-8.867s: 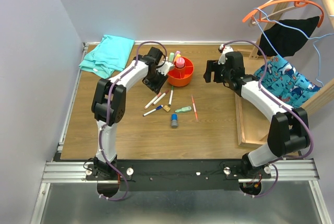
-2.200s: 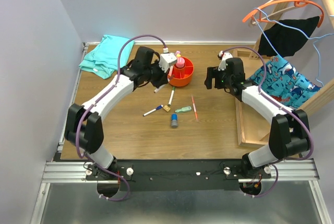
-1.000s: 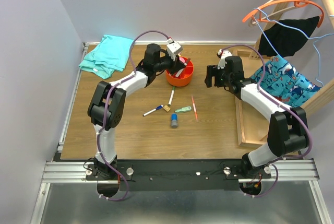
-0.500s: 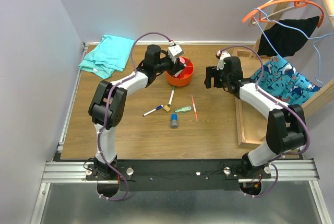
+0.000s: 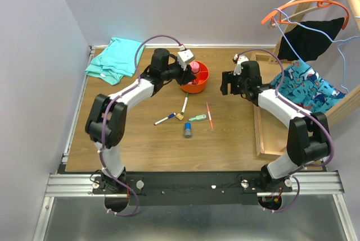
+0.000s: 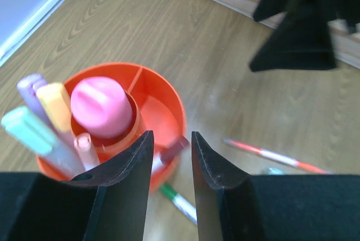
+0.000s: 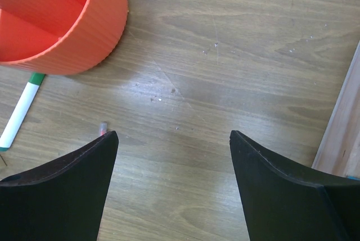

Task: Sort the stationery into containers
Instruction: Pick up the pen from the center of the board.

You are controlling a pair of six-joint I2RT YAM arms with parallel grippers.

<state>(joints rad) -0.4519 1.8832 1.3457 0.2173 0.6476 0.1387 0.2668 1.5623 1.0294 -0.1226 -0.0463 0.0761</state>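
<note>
The round orange-red organiser with its pink centre piece holds several pastel highlighters. My left gripper hangs over its near rim, jaws parted a little. A marker with a dark red cap leans inside the organiser below the gap, blurred, touching neither jaw. On the table lie a green-capped marker, a blue-capped marker, a tan block, a green highlighter, an orange-red pen and a blue-grey cylinder. My right gripper stands open and empty over bare wood, right of the organiser.
A teal folded cloth lies at the back left corner. The large wooden tray borders the right side, with patterned fabric and hangers above it. The right gripper hovers near the tray's corner.
The left jaws have parted and the dark-capped marker has dropped into the organiser. The left wrist has shifted slightly left. The right arm has not moved.
</note>
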